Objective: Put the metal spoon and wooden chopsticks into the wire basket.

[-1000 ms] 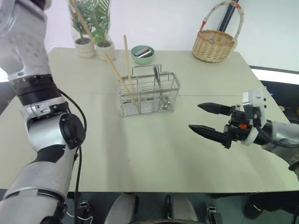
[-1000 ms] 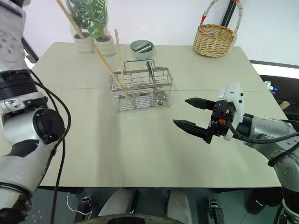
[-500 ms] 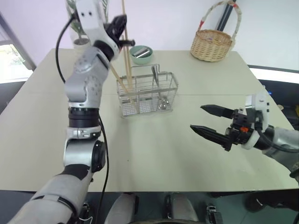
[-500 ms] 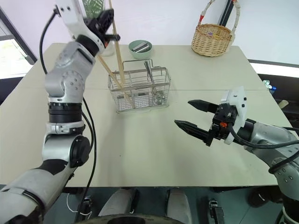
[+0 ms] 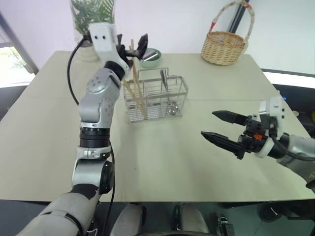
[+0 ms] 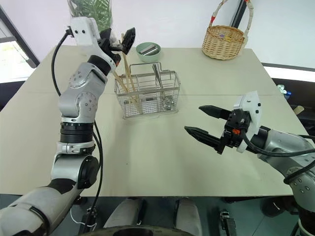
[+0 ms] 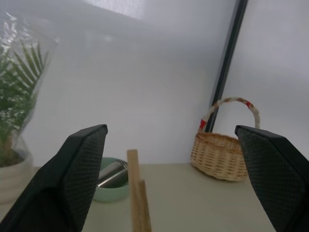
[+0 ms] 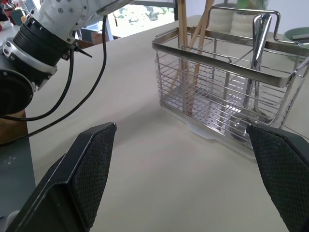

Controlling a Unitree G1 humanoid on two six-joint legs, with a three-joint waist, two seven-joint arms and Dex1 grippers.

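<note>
Our left gripper has just spread its fingers wide, freeing the wooden chopsticks into the wire basket. The metal spoon stands inside too, right gripper wide and empty: task looks done.

Silver rectangular wire basket: thin metal rods, bright and polished, glints seen along the top rim. Small shiny metal spoon: smooth, mirror-like steel. Pale brown wooden chopsticks: bare, unvarnished wood, matt, grain faintly seen. Beige tabletop: smooth, matt, a seam noted across it. Woven wicker basket: rough straw-coloured weave, handle wrapped in patterned cloth. Small pale-green bowl: glossy glaze. Black gripper fingers: matt, finely cross-hatched pads. Potted plants: sheathed in clear, crinkled plastic film.
</note>
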